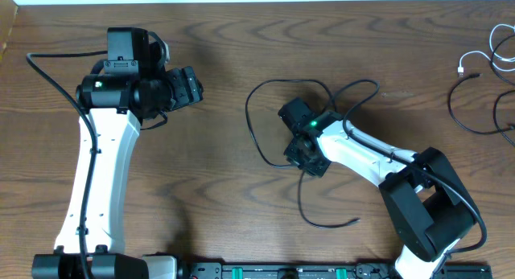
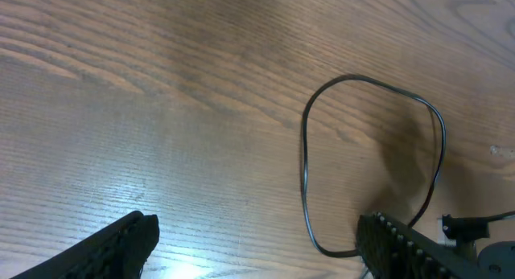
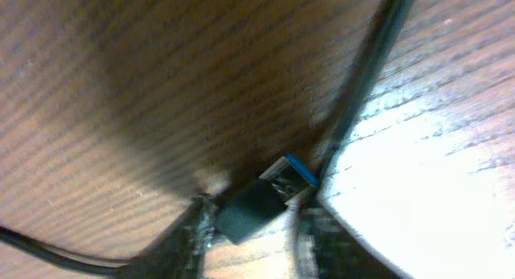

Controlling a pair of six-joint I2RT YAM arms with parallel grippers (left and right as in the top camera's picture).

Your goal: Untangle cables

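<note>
**A:** Cables (image 1: 248, 118): where are they found?

**B:** On the wood counter (image 1: 241, 38). A black loop (image 2: 304, 150) is laid at ctr, round the R tool (image 1: 304, 154). A white one (image 1: 483, 54) & more black ones (image 1: 452, 106) are seen at the far R edge, well apart from it.

**A:** L tool (image 2: 257, 225)?

**B:** Held over bare counter, L of the loop. Fingers are seen wide apart.

**A:** R tool?

**B:** Set low at the loop. A blue-tipped plug (image 3: 273, 194) is seen betw. its fingers. View is blurred, so clamped or not can't be told.

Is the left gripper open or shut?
Open: in the wrist view the left gripper has its fingers far apart, with nothing gripped.
</note>
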